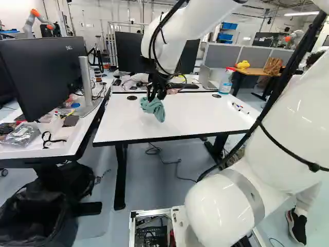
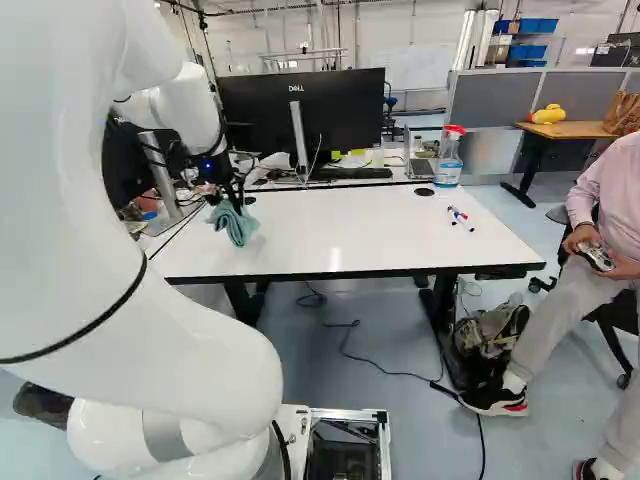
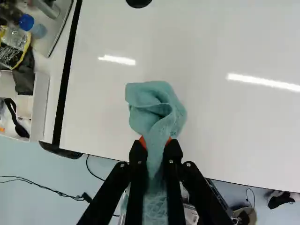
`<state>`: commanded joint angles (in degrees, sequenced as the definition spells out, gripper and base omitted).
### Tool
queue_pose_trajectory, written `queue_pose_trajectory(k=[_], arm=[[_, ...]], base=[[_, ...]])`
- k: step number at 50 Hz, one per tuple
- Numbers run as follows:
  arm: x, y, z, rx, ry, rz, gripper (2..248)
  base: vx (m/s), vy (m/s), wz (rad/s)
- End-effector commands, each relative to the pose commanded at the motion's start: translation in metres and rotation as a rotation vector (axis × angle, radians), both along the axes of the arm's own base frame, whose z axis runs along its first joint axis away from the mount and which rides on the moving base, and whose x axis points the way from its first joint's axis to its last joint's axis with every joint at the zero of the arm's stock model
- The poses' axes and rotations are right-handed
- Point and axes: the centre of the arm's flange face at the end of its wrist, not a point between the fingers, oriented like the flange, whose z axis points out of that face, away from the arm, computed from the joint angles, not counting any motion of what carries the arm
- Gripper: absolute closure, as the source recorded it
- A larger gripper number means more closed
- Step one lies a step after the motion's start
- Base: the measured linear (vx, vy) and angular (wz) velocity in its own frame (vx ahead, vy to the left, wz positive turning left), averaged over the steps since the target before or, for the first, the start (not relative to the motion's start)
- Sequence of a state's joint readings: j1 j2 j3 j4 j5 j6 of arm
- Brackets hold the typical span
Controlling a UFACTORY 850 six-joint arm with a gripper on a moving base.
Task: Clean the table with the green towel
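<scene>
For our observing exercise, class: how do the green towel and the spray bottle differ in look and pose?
The green towel is limp and crumpled; the spray bottle is firm, with a red top. The towel is gripped by the gripper; the bottle stands upright on its own. Both are at the white table.

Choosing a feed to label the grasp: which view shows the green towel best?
The wrist view: the green towel is large, its folds plain, pinched between the fingers of the gripper. Both base views show it small, hanging below the gripper at the left part of the white table, with the pinch hard to make out.
</scene>
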<state>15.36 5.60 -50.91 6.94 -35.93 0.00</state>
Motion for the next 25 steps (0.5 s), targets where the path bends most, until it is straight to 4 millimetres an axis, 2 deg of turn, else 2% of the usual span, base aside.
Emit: queue_pose_trajectory(k=[25], arm=[[0.031,-0.042,0.001,0.0,0.002,-0.108,203]], base=[[0.0,0.0,0.0]])
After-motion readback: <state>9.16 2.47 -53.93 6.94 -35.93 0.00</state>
